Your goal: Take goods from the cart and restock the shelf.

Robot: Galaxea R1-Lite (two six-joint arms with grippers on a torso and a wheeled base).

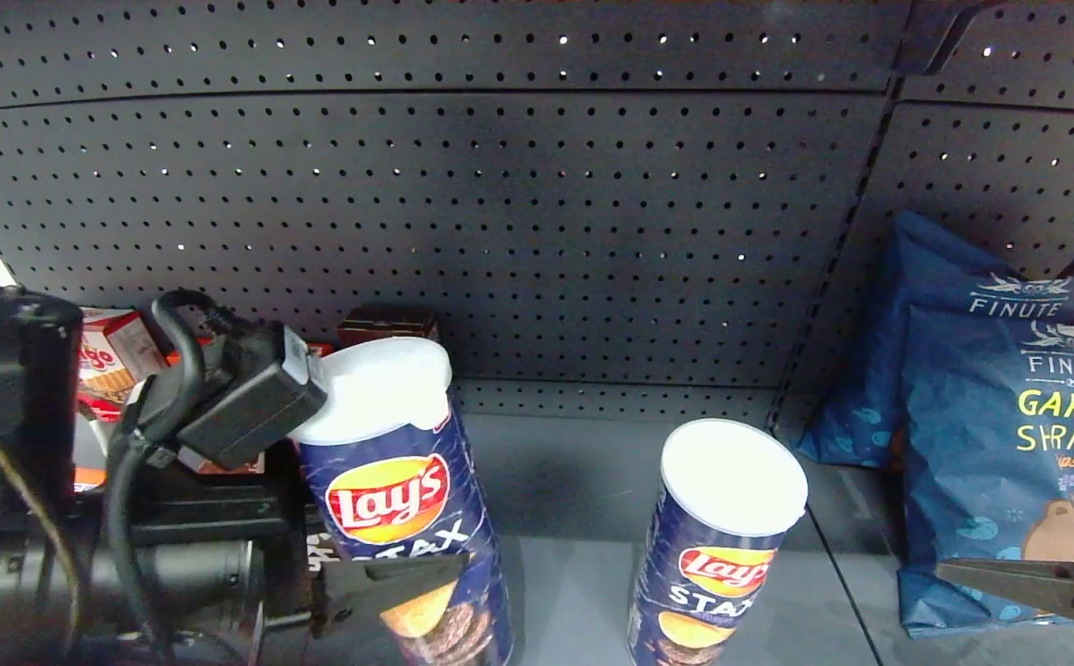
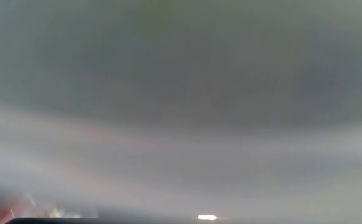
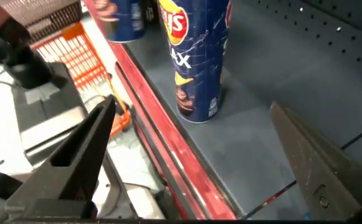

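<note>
The held can (image 1: 398, 490) is being gripped by the left tool (image 1: 425, 583), which is being kept closed around its lower body; one finger (image 1: 388, 578) is lying across the front of the can and the other is hidden behind it. The can's long axis is standing about upright, with the white lid pointing up. Its base is cut off, so contact with the shelf (image 1: 583, 573) cannot be told.

A standing can (image 1: 722, 546) is being carried upright by the shelf, well apart from the held one, with bare shelf between them. The blue bags (image 1: 1008, 444) are leaning against the pegboard wall (image 1: 537, 231) near this can, across a narrower gap. Small boxes (image 1: 120, 347) are being kept behind the left arm.

The right tool (image 3: 192, 107) is being held wide open, with nothing in it, astride the red front edge (image 3: 168, 155) and near the standing can. An orange cart (image 3: 75, 56) is being seen below.
</note>
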